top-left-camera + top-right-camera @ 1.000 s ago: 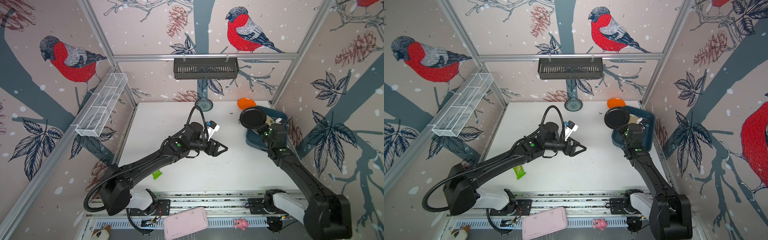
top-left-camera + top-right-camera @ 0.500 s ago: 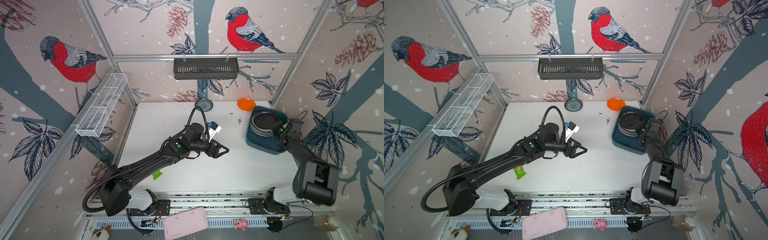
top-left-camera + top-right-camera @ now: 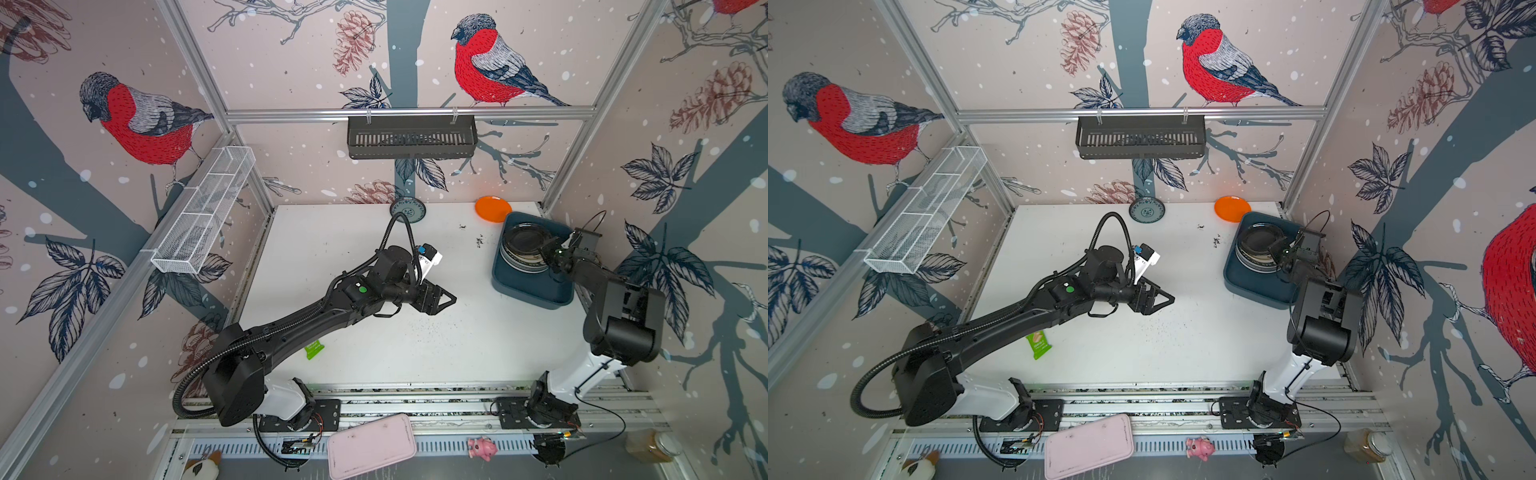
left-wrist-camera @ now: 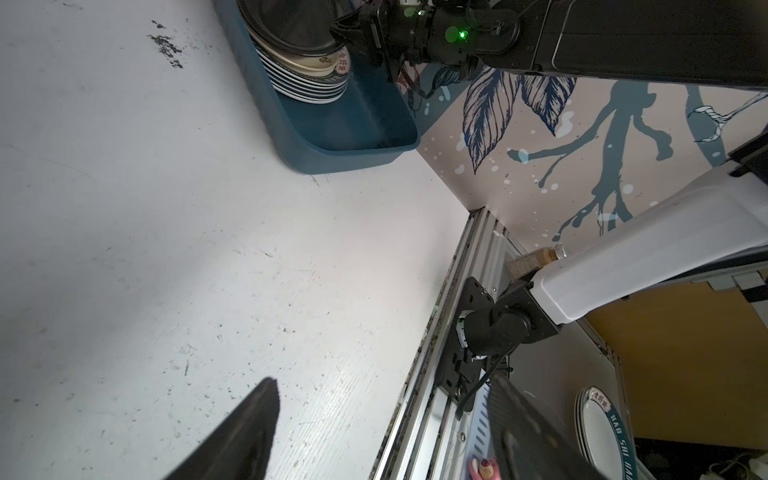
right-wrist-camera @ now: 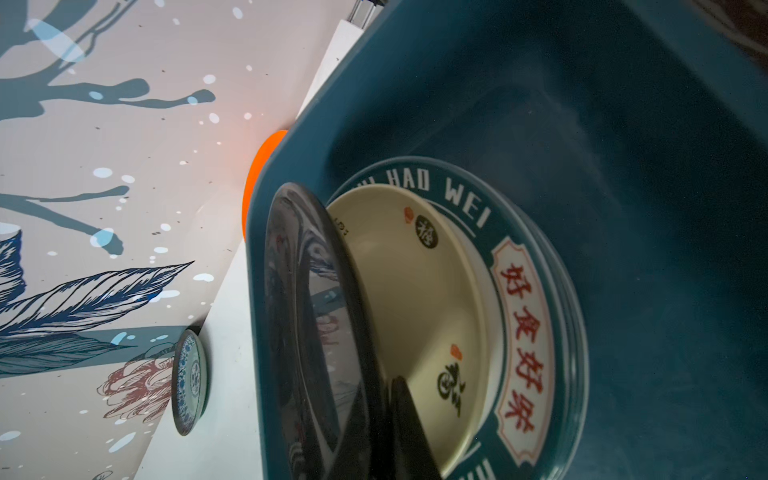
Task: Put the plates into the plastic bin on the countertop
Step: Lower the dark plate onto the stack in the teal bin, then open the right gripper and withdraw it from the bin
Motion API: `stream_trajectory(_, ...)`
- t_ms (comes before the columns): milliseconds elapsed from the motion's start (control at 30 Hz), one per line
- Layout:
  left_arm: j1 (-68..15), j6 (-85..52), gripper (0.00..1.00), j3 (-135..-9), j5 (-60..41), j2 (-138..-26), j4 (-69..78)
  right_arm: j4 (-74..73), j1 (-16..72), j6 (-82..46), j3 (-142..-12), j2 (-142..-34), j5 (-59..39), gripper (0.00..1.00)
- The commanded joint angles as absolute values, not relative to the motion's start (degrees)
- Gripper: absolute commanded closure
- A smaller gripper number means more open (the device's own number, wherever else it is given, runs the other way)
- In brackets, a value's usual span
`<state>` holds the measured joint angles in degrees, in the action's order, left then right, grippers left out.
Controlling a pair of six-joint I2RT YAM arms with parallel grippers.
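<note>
The black plate (image 3: 524,241), aloft 1 second ago, now rests tilted on the stack (image 3: 521,265) inside the plastic bin (image 3: 532,291), the right end effector (image 3: 543,252) still pinching its rim, the left end effector (image 3: 446,300) wide and empty; the orange plate (image 3: 493,209) and teal-patterned plate (image 3: 407,208) wait outside.

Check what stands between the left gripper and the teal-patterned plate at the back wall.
Nothing visible lies on the countertop between the left gripper and the teal-patterned plate. Only the arm's own cable loops up in front of it.

Top views look down; wrist views share the plastic bin (image 4: 299,141).
</note>
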<state>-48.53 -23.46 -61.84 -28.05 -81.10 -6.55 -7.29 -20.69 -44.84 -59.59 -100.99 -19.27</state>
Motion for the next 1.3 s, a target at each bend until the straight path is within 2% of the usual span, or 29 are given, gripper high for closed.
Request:
stream_trajectory(0, -48.59, -21.80, 0.21, -62.42, -26.01, -81.54, -7.39, -7.83, -20.67, -43.91, -61.38, -102.69, -20.30, 0.98)
stream_trajectory(133, -48.54, -22.19, 0.21, -62.53, -25.74, -82.15, -7.55, -8.17, -20.82, -43.64, -62.44, -104.33, -20.68, 0.97)
stream_trajectory(267, -48.59, -22.46, 0.21, -62.55, -25.84, -82.78, -7.74, -7.95, -20.86, -43.52, -63.20, -105.91, -21.55, 0.88)
stream_trajectory(333, -48.60, -22.44, 0.21, -62.52, -25.48, -82.79, -7.82, -8.08, -20.89, -43.51, -62.95, -106.08, -21.39, 0.80)
stream_trajectory(600, -48.56, -22.36, 0.21, -62.72, -24.89, -83.19, -8.26, -6.21, -20.90, -41.97, -63.43, -104.74, -20.53, 0.71)
stream_trajectory(700, -48.60, -22.59, 0.21, -62.73, -25.03, -83.67, -8.30, -5.81, -20.77, -41.79, -63.44, -103.92, -20.30, 0.56)
stream_trajectory(900, -48.60, -23.42, 0.18, -62.36, -22.51, -83.68, -8.50, -3.04, -20.74, -41.14, -63.76, -101.71, -19.10, 0.33)
stream_trajectory(1000, -48.54, -22.83, 0.13, -62.56, -18.63, -82.79, -9.84, -1.17, -20.73, -40.22, -63.90, -100.15, -18.48, 0.29)
stream_trajectory(1267, -47.27, -22.79, 0.11, -61.64, -14.30, -79.97, -9.41, 1.51, -19.91, -39.39, -63.38, -96.97, -20.39, 0.26)
